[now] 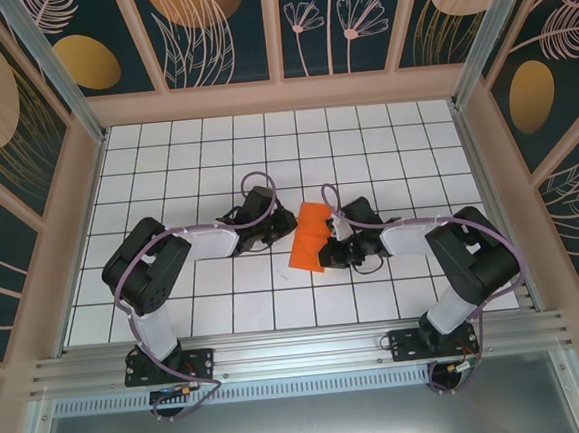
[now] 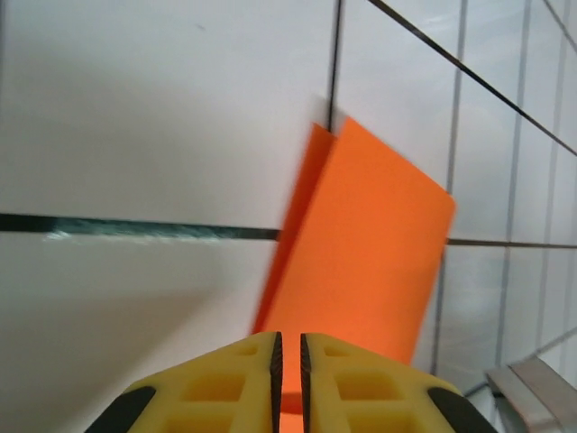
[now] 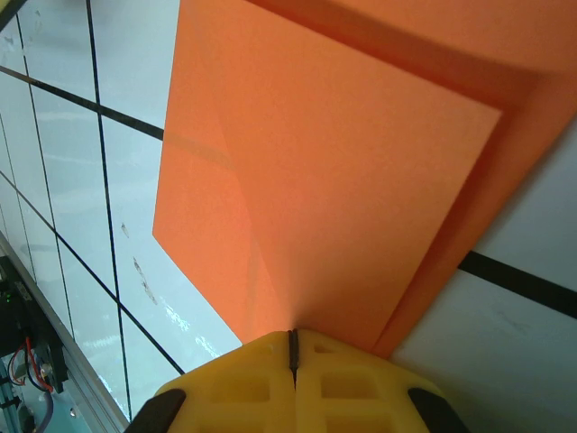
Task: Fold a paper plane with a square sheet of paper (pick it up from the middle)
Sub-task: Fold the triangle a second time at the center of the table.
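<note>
As only the right one grips it | square sheet of paper [image 2: 361, 253] between left pincer [image 2: 288, 361], right pincer [image 3: 292, 347]

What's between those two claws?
The top view shows the creased orange sheet of paper between the left gripper and right gripper; only the right one pinches its edge.

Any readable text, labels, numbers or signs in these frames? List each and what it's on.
No readable text in any view.
orange sheet of paper: plain, no print.
white grid table: black lines only, no numbers.
wall panels: leaf and flower art, no words.
wired electronics at the table edge: too small and blurred to tell if marked.
</note>
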You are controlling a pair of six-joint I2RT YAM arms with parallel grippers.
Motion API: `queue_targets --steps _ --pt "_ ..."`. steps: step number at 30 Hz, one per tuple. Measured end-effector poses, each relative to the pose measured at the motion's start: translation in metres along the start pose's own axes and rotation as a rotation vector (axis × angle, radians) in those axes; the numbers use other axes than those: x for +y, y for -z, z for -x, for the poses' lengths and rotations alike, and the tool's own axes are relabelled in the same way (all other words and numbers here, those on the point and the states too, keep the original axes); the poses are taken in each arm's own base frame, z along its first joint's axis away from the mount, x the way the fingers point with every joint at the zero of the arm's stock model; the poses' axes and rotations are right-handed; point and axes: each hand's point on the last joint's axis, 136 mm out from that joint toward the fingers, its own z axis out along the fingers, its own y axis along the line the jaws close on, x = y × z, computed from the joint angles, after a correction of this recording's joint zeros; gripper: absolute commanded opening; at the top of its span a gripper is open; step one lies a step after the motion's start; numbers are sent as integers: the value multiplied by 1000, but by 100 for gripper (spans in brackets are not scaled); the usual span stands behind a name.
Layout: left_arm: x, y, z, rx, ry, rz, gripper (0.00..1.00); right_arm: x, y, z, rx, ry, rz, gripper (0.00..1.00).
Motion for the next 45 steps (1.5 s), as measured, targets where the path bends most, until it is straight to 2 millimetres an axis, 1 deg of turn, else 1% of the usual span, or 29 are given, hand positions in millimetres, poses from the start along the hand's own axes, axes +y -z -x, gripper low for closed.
queue_targets --steps 3,6,8,13,16,19,24,27,29,34,35,40,45 --pt "-19 -1 -16 44 -28 -68 9 0 1 0 -1 0 0 0" --pt "-30 -5 -30 76 -35 -127 9 0 2 -1 0 -2 -5 0" --pt "-28 -9 -37 93 -25 -140 8 0 2 -1 2 -4 -7 0" --pt "-4 -20 -48 116 13 -96 9 0 4 -2 10 -14 -21 1" --pt "-5 -21 -47 107 19 -111 9 -1 7 -3 11 -18 -33 4" --pt "-5 -22 -46 102 18 -112 10 3 12 -4 10 -16 -28 6" --pt "-5 -22 -45 96 17 -115 10 21 15 6 3 15 3 7" --pt "-5 -22 -45 94 16 -117 10 29 12 13 3 31 13 7" --pt "-5 -22 -45 94 16 -117 10 27 7 14 13 24 6 7" --pt "-4 -22 -45 94 16 -116 10 8 -5 1 65 -19 -30 6" --pt "-4 -22 -45 94 17 -115 9 7 -5 0 64 -18 -25 6" --pt "-3 -23 -45 94 17 -114 8 8 -4 -3 50 -4 -4 8" --pt "-4 -23 -45 90 19 -124 8 6 0 -15 55 -8 3 8"
